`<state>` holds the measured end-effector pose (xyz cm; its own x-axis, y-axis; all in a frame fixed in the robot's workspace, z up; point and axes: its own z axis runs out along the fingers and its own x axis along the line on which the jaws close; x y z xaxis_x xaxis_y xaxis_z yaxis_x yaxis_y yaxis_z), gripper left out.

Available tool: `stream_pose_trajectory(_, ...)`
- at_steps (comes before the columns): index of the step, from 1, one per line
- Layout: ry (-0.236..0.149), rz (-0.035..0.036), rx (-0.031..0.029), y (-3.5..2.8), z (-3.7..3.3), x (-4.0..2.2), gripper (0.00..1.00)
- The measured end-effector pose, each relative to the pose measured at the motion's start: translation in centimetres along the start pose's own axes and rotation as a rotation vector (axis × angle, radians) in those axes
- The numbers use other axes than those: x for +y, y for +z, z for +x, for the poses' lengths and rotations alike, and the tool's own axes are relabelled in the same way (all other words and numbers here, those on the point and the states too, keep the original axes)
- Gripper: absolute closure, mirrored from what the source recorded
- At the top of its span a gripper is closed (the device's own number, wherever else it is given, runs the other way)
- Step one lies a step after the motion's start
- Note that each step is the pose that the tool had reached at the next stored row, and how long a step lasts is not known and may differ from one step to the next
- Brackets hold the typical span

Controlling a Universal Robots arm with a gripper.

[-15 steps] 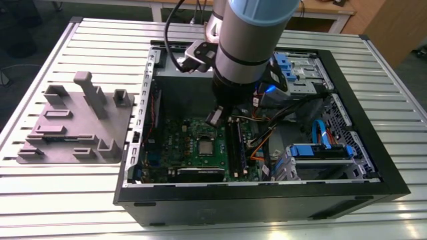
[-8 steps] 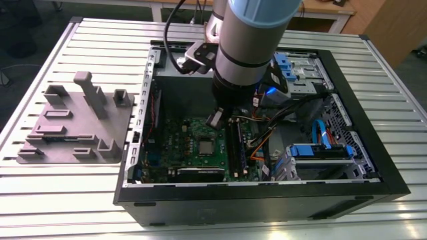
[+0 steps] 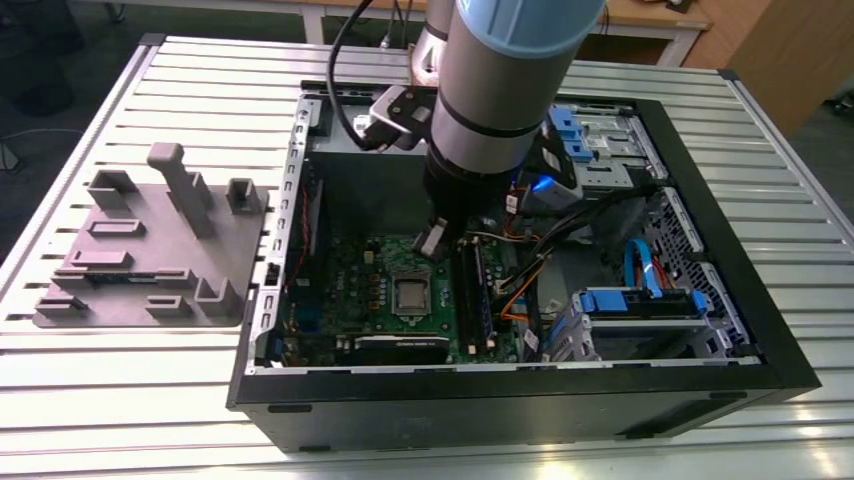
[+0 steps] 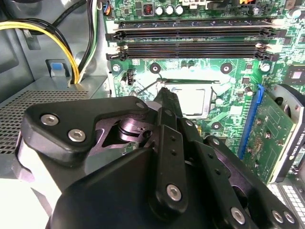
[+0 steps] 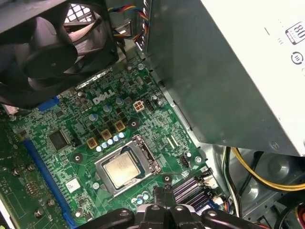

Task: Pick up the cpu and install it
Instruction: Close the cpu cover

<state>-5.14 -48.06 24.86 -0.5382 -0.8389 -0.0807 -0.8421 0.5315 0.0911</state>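
Starting at the left of the exterior view, the grey fixture tray (image 3: 147, 270) stands on the desk (image 3: 134, 400). At centre, the cpu (image 3: 411, 293) already lies in the socket (image 5: 145, 153) of the green motherboard (image 3: 354, 265). Just above it hangs the hand (image 3: 431, 245), fingers (image 4: 164, 102) pressed together and holding nothing; the placing seems done.

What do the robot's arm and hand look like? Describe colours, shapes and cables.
The arm is a grey cylinder with a pale blue band and a dark lower section; a black cable loops beside it. The hand is black, built of jointed plates with silver screw heads.
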Motion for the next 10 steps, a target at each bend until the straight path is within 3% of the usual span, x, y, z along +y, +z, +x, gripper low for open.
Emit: stream_pose_trajectory(10,-0.001,0.0004,0.0008,-0.03,1.16,0.34,0.9)
